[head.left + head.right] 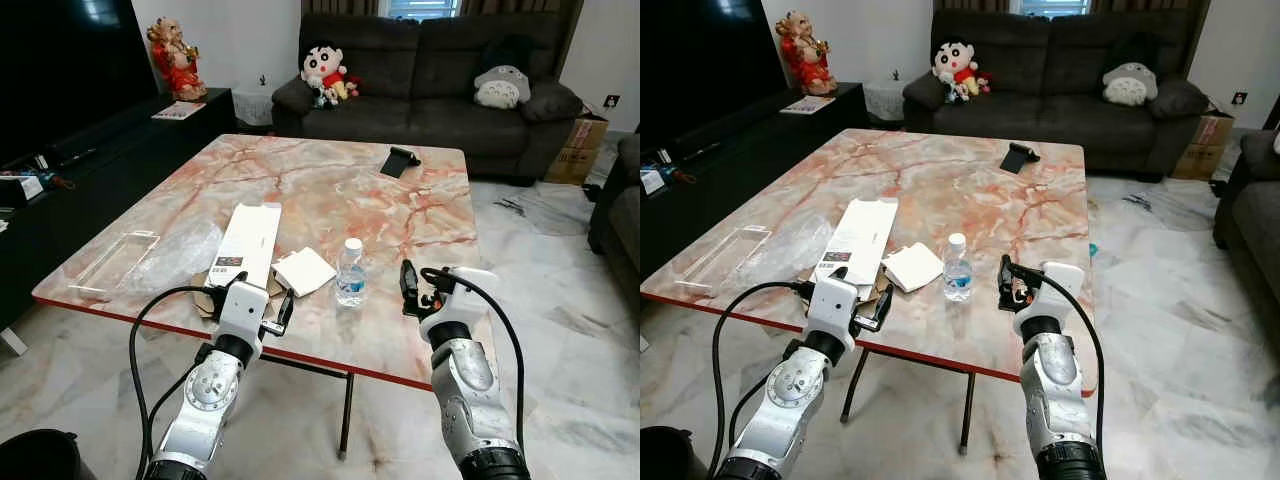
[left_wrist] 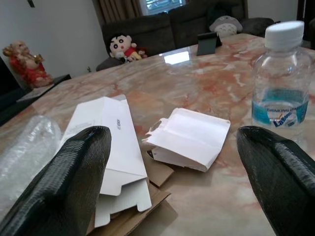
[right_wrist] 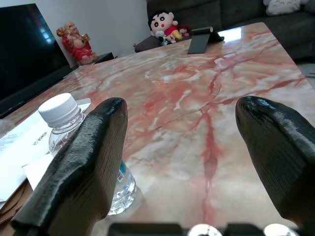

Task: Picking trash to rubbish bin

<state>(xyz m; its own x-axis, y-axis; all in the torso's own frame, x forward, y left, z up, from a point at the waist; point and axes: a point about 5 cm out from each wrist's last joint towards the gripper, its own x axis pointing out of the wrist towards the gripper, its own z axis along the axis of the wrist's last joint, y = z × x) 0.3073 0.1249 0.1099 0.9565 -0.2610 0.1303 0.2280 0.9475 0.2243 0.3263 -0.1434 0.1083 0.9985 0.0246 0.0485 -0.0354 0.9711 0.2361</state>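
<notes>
Marble-topped table (image 1: 330, 180) is carrying the trash near its front edge: a plastic water bottle (image 1: 350, 272), looking empty, light and crushable, best taken at its waist. Left gripper (image 1: 277, 313) and right gripper (image 1: 411, 290) are hovering with fingers spread.

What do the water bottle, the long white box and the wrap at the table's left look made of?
Water bottle: clear, glossy plastic with a white cap; the table shows through. Long white box: flattened matte paperboard with creased flaps. Wrap: transparent, crinkled film, possibly bubble wrap.
</notes>
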